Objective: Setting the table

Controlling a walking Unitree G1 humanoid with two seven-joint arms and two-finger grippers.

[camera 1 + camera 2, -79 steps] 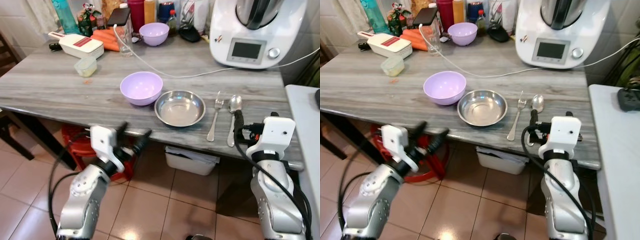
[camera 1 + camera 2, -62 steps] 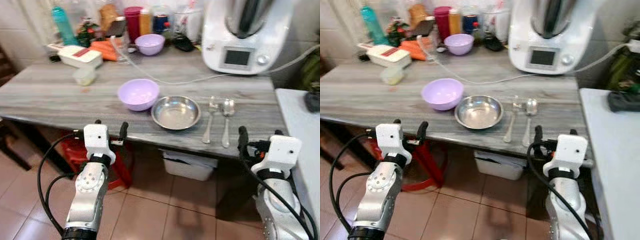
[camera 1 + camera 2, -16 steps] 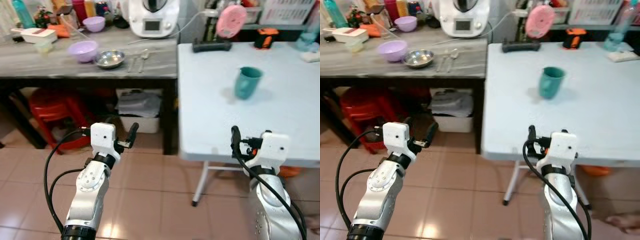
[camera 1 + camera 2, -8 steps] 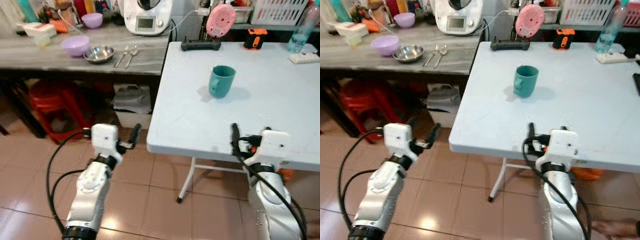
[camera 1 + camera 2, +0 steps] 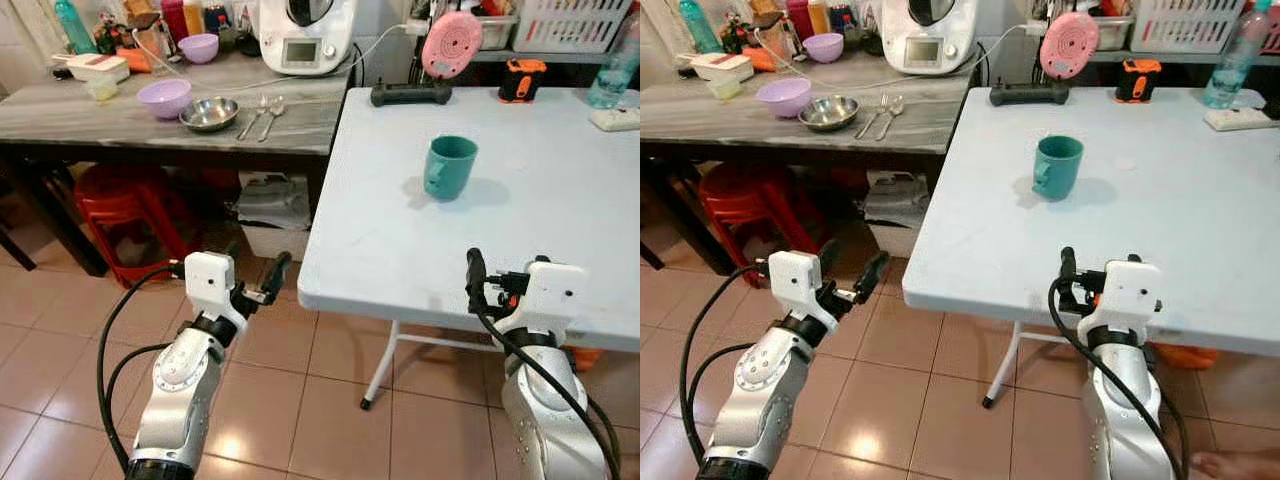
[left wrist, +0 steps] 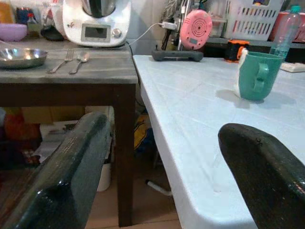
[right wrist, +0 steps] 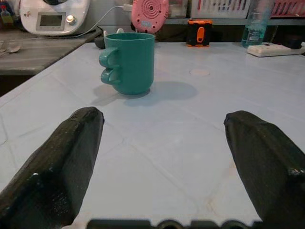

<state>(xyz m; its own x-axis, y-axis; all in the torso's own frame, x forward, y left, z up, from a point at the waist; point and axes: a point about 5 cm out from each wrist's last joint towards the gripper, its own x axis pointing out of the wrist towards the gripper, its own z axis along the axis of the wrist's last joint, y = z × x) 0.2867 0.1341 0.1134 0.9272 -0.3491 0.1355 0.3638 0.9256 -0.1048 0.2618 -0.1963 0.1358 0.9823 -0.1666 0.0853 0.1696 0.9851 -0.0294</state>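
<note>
A teal mug [image 5: 449, 166] stands upright on the white folding table [image 5: 520, 230], ahead of my right gripper [image 7: 164, 117], which is open and level with the table's near edge. On the grey wooden counter [image 5: 110, 120] to the left sit a purple bowl [image 5: 165, 97], a steel bowl [image 5: 208, 113], a fork [image 5: 251, 116] and a spoon [image 5: 270, 113]. My left gripper [image 6: 164, 126] is open, held above table height in front of the white table's left corner. Both grippers hold nothing.
A white food processor [image 5: 303, 35], a second purple bowl [image 5: 198, 47] and bottles stand at the counter's back. A red stool [image 5: 130, 205] sits under the counter. A pink round device [image 5: 452, 45], an orange tool [image 5: 520, 80] and a water bottle [image 5: 625, 60] line the table's far edge.
The camera has moved: I was close at the counter, and now I stand farther back facing the white table. Both grippers stay open and empty.
</note>
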